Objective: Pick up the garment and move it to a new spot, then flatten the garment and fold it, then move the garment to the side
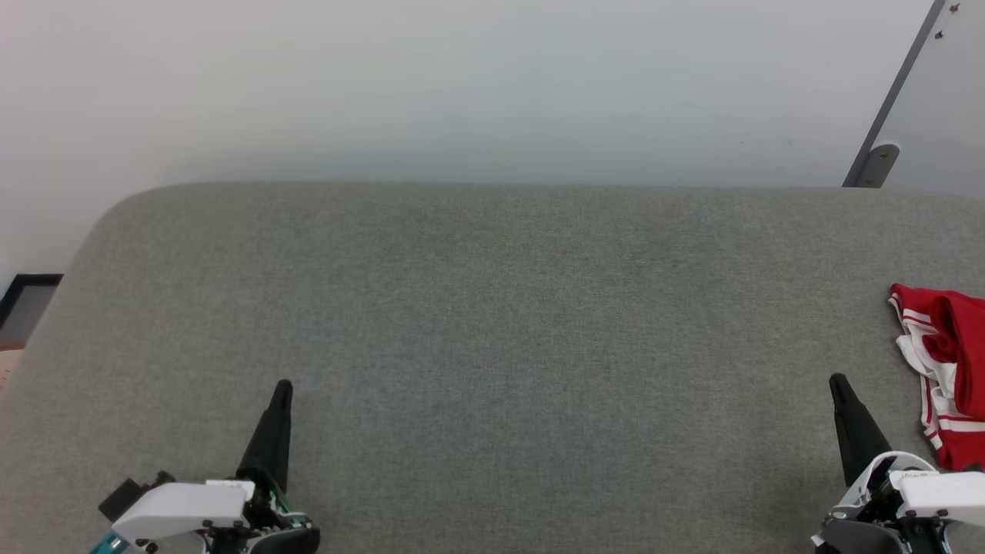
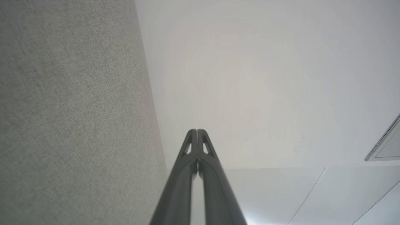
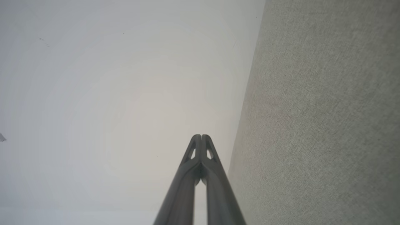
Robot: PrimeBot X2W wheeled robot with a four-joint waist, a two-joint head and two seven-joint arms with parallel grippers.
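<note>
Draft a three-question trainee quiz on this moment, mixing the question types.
1. True or false: the garment lies spread flat in the middle of the grey padded surface.
2. Multiple choice: the fingers of the left gripper and the right gripper are A) both shut, B) both open, C) one open, one shut.
3. Fill in: the garment lies nearest the ___ gripper.
Key: 1 false, it is bunched at the head view's right edge; 2 A; 3 right.

Left gripper [image 2: 197,132] closed, empty — grey fabric surface [image 2: 72,118] alongside.
</note>
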